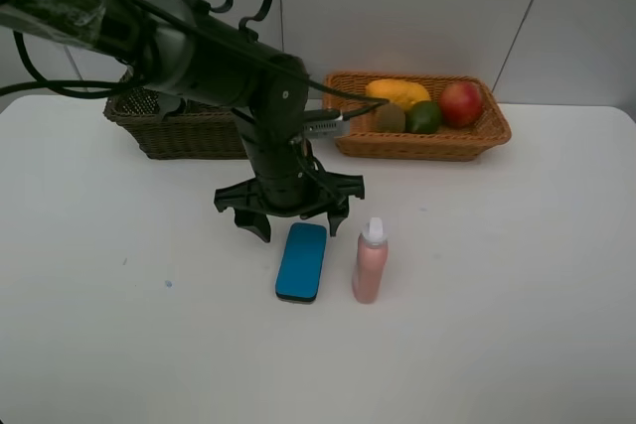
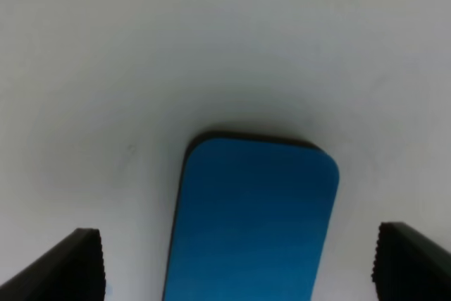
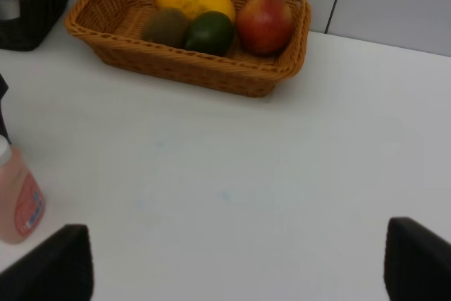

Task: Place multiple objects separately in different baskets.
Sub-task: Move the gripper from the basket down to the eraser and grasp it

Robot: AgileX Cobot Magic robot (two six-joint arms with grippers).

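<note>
Your white counter (image 1: pixel 517 275) carries two woven baskets: a dark olive one (image 1: pixel 189 136) and an orange-tan one (image 1: pixel 437 143) holding four fruits, a yellow mango (image 1: pixel 397 92), brown kiwi (image 1: pixel 389 118), green avocado (image 1: pixel 424 117) and red pomegranate (image 1: pixel 461 103). Two items lie loose side by side: a flat, round-cornered blue eraser block (image 1: pixel 301 262) and an upright pink spray bottle (image 1: pixel 370 263). Your left hand (image 1: pixel 296 220) hangs spread wide over the eraser's far end, gripping nothing; your right hand (image 3: pixel 237 262) is spread and empty too.

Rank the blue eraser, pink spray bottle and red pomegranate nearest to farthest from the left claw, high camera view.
1. Blue eraser, right at the left claw.
2. Pink spray bottle, beside the eraser.
3. Red pomegranate, in the orange basket.
</note>
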